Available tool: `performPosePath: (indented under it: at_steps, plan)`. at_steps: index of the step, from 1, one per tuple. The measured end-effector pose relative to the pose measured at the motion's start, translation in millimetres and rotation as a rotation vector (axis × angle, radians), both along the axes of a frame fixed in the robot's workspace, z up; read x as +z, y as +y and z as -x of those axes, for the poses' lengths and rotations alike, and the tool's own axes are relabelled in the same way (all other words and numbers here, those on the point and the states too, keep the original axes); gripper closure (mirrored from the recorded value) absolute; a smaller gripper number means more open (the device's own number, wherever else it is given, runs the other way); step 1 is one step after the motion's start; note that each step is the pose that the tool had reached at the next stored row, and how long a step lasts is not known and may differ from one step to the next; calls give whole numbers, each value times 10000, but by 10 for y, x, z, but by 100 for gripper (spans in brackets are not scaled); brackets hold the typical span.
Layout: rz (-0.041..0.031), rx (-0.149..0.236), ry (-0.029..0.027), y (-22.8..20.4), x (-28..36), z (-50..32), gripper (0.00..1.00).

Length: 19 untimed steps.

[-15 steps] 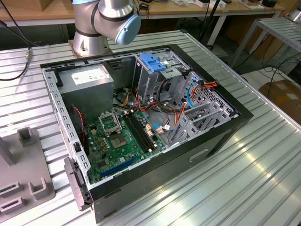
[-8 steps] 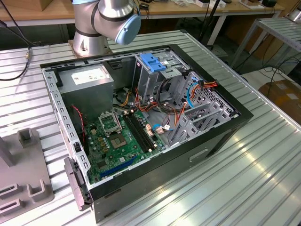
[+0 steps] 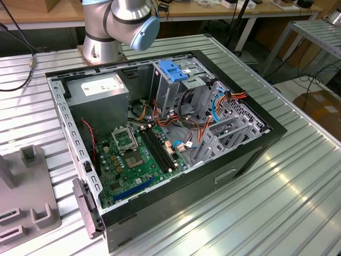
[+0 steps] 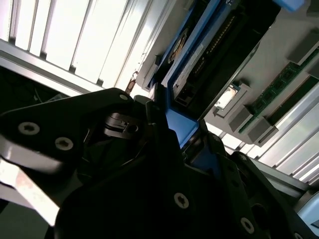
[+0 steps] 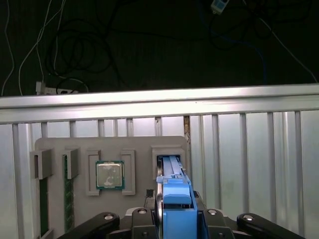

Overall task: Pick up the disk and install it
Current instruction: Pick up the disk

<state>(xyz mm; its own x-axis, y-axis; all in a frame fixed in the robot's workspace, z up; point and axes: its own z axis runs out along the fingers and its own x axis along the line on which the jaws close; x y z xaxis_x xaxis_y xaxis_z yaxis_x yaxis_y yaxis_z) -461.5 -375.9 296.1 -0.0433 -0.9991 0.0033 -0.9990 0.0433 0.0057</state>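
The disk (image 5: 176, 199) stands on edge in its blue plastic carrier, running from a slot of the grey fixture (image 5: 79, 147) to my gripper (image 5: 177, 221). My black fingers (image 5: 147, 219) sit on both sides of the carrier, opening. In the second wrist view the disk (image 4: 199, 55) shows its black side and white label inside the blue frame, with my gripper (image 4: 172, 127) at its near end. The open computer case (image 3: 250, 154) lies on the table, with its metal drive cage (image 3: 184, 88) at the back.
The fixture also holds a processor chip (image 5: 109, 175) and memory sticks (image 5: 67, 191). Inside the case are a grey power-supply box (image 3: 98, 90), a green motherboard (image 3: 136, 154) and loose cables (image 3: 213, 106). A blue latch (image 3: 173, 69) tops the cage. The arm's base (image 3: 114, 26) stands behind the case.
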Motion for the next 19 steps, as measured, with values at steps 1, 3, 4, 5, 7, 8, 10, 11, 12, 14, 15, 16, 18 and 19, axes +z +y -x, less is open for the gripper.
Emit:
performPosePath:
  at_steps: [1,3,4,5,7,8,10,11,12,14,15,16,18,19]
  plan:
    - [-1,5,-1,0,0,0,63]
    - [0,74,-1,0,0,0,63]
    - [1,109,-1,0,0,0,63]
    - [0,137,-1,0,0,0,63]
    - [0,166,0,0,0,0,63]
    - [0,169,-1,0,0,0,63]
    - [0,175,0,0,0,0,63]
    - [0,176,0,0,0,0,63]
    - [0,153,0,0,-1,0,63]
    - [0,111,0,0,-1,0,63]
    - [0,108,0,0,-1,0,63]
    - [0,108,0,0,-1,0,63]
    - [0,105,-1,0,-1,0,63]
    - [-2,105,-4,0,4,0,63]
